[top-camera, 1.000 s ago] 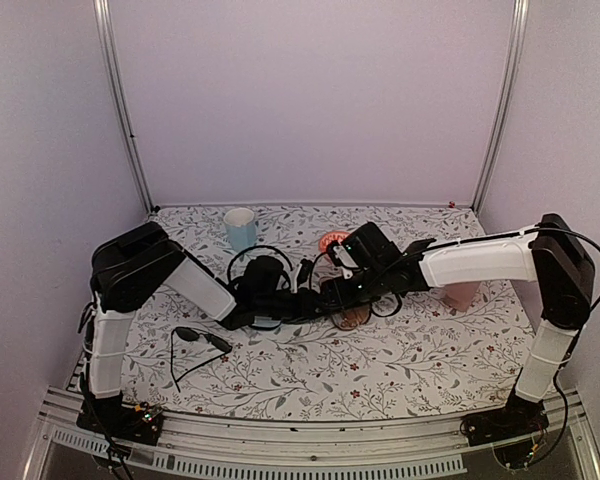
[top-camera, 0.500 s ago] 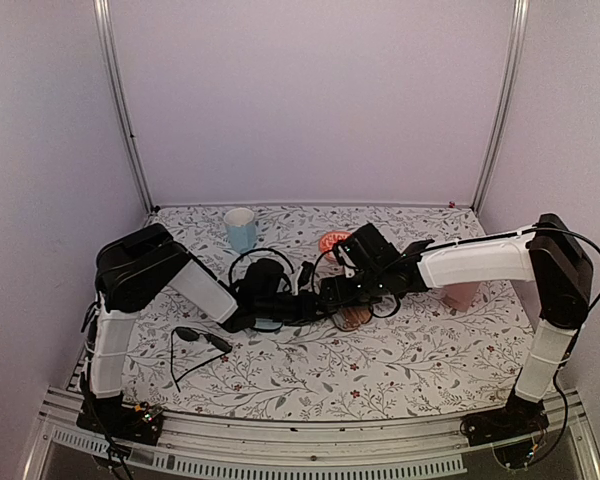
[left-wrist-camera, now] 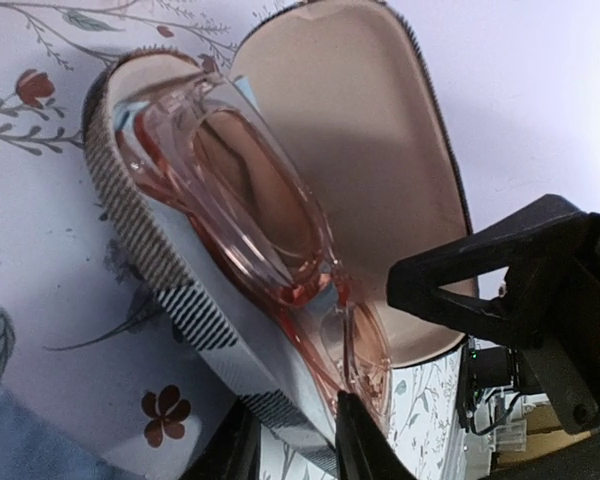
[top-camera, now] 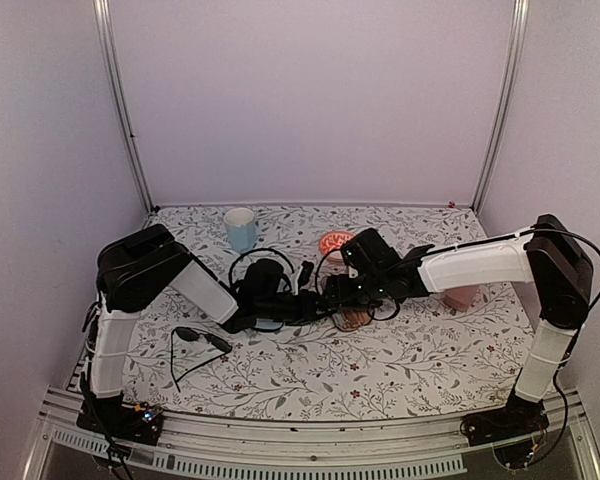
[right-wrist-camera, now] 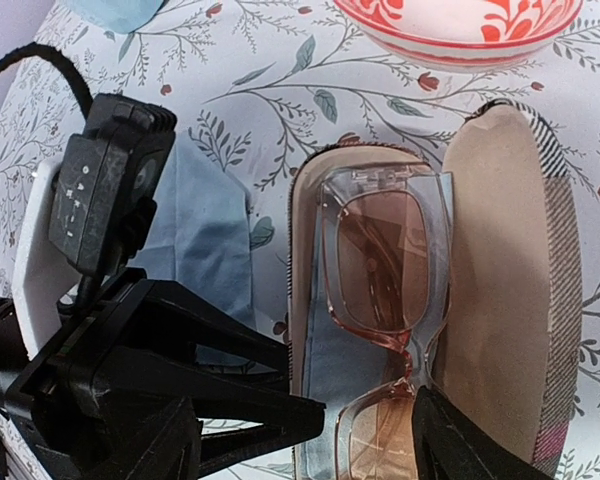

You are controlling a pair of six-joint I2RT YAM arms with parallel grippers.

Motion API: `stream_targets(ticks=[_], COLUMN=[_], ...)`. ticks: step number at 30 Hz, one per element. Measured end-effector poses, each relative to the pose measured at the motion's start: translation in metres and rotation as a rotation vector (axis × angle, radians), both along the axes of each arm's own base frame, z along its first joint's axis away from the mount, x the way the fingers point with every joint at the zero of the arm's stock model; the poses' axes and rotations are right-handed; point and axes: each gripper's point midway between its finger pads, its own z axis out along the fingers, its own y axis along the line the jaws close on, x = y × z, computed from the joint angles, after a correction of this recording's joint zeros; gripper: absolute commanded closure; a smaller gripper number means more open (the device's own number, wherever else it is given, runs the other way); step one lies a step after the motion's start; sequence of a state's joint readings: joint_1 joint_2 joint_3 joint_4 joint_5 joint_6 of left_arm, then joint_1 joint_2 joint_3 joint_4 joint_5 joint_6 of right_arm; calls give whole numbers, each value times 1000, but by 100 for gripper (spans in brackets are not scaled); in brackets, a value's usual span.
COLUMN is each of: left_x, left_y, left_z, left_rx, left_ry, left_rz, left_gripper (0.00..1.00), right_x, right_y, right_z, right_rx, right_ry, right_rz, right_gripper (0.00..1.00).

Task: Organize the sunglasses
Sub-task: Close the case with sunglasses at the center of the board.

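Top external view: both arms meet over mid-table, wrists almost touching above the open glasses case [top-camera: 355,318]
Just changed: the right arm's wrist has edged left and lower over the case, so the red-patterned bowl [top-camera: 335,243] behind it shows more fully than a second ago; the left arm has barely shifted
Pink see-through glasses [right-wrist-camera: 380,260]: folded and lying in the lined tray of the case, with the lid open beside them
Left gripper [left-wrist-camera: 295,440]: fingers drawn in on the tray's end wall, one outside the striped shell and one inside against the frame; it looks to be pinching the case to steady it
Right gripper [right-wrist-camera: 305,420]: jaws spread wide and empty, with a finger on either side of the tray's near end, gripping nothing
Pale blue cloth [right-wrist-camera: 205,240]: flat on the table just beside the case, on the left arm's side
Black sunglasses [top-camera: 202,340]: arms unfolded, toward the table's front-left corner, well apart from both grippers
Pink case [top-camera: 462,296]: near the table's right edge, partly hidden by the right forearm
Meaning for the task: the first pair seems seated, so the right wrist's small move reads as lining up to shut the lid; the black pair is not yet stowed
Risk: the frame's near end rides high at the rim and may catch the lid
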State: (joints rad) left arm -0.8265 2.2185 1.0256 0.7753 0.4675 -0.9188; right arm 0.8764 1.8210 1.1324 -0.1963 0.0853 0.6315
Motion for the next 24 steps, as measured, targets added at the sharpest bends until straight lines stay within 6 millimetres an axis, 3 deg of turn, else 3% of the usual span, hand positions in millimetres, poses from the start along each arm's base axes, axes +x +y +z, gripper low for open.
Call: stream_targets(ticks=[8,14,24], left_x=[1,0,0], left_y=[-1,-1,-1], left_z=[1,1,1], left_rx=[-9,-12,-14], left_ry=[1,1,1], left_rz=[3,2,0], left_gripper=[74,75,75], right_x=[4,10,21], right_y=[-4,0,5], right_z=[0,6,-4], right_rx=[11,28,3], right_ry=[2,3,26], right_rz=[-67,-115,-184], right_gripper=[19,20,19])
